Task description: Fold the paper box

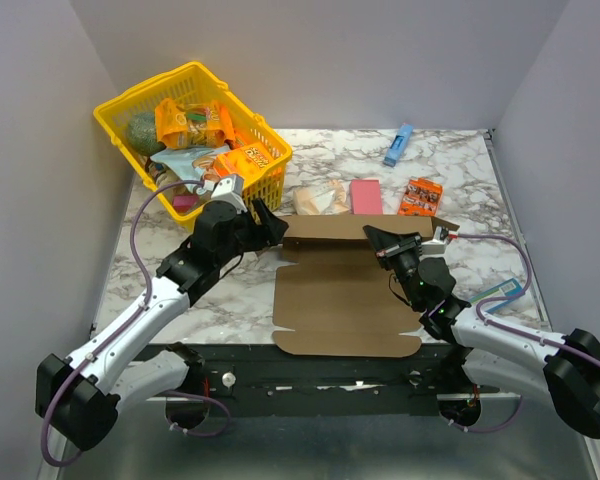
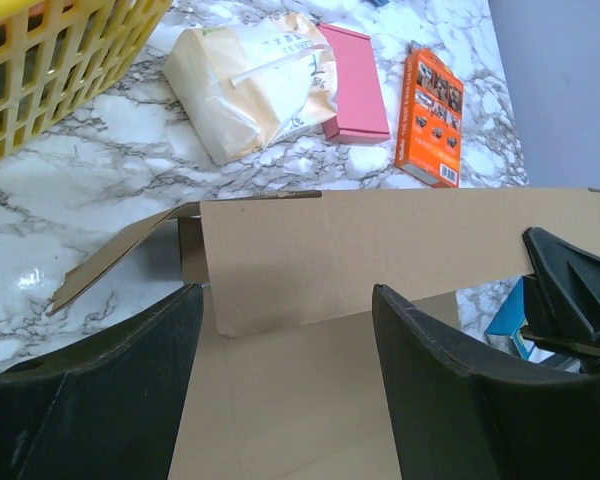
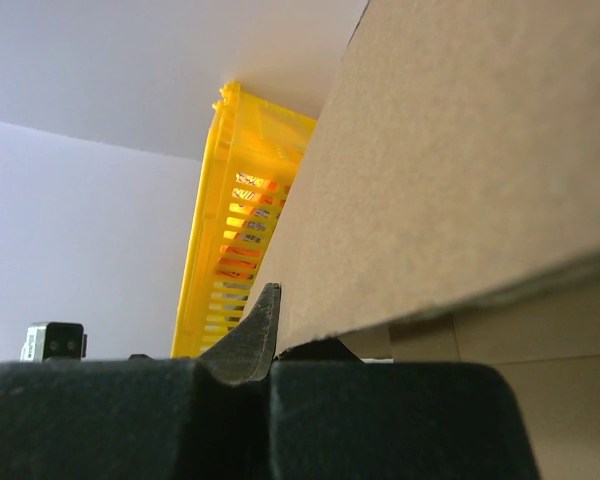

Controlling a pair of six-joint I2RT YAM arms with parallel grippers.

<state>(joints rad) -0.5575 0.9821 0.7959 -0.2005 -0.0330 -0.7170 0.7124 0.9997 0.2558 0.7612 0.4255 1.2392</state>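
The paper box is a brown cardboard sheet lying flat at the table's near middle, with its far flap standing upright. In the left wrist view that flap rises just ahead of my left gripper, which is open over the flat panel with nothing between its fingers. From above, the left gripper sits at the flap's left end. My right gripper is shut on the flap's right part. In the right wrist view the cardboard is pinched at the right gripper.
A yellow basket full of snack packets stands at the back left. Behind the flap lie a cream bag, a pink box and an orange snack box. A blue item lies at the back, a teal packet at right.
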